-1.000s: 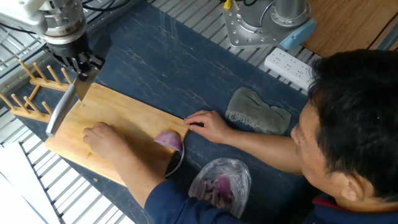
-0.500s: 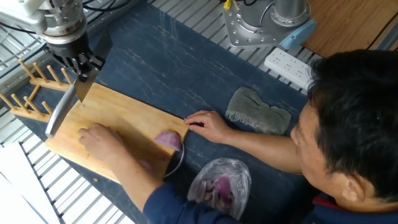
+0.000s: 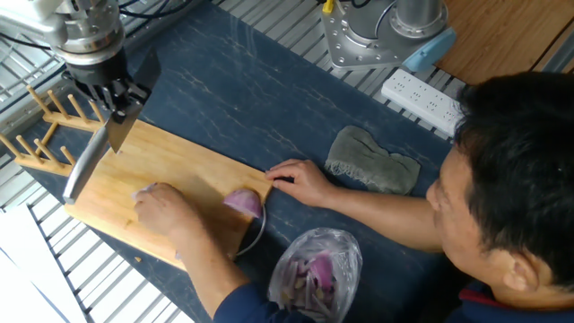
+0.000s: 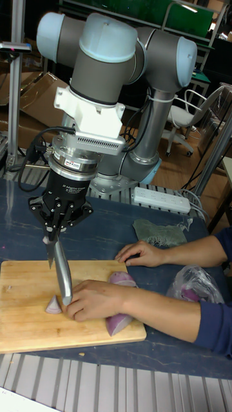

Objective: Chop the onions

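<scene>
Fingers of the gripper (image 4: 50,239) are clamped on the blade of a knife (image 4: 62,277), whose handle slants down toward the cutting board (image 4: 26,322). A small onion wedge (image 4: 53,305) lies on the board below the handle's end, at about 6 o'clock from the fingers. Two bigger onions sit at the board's 3 o'clock end: one (image 4: 122,279) by the far edge, one (image 4: 118,322) by the near edge. I judge the cut cannot safely start: a person's hand (image 4: 96,299) rests on the board just beside the small wedge, clear of the blade. Their other hand (image 3: 300,182) steadies the board's end. Farther out on the counter (image 3: 233,81) lie a bag of onion scraps (image 3: 316,266), a cloth (image 3: 372,161) and a power strip (image 3: 421,95).
</scene>
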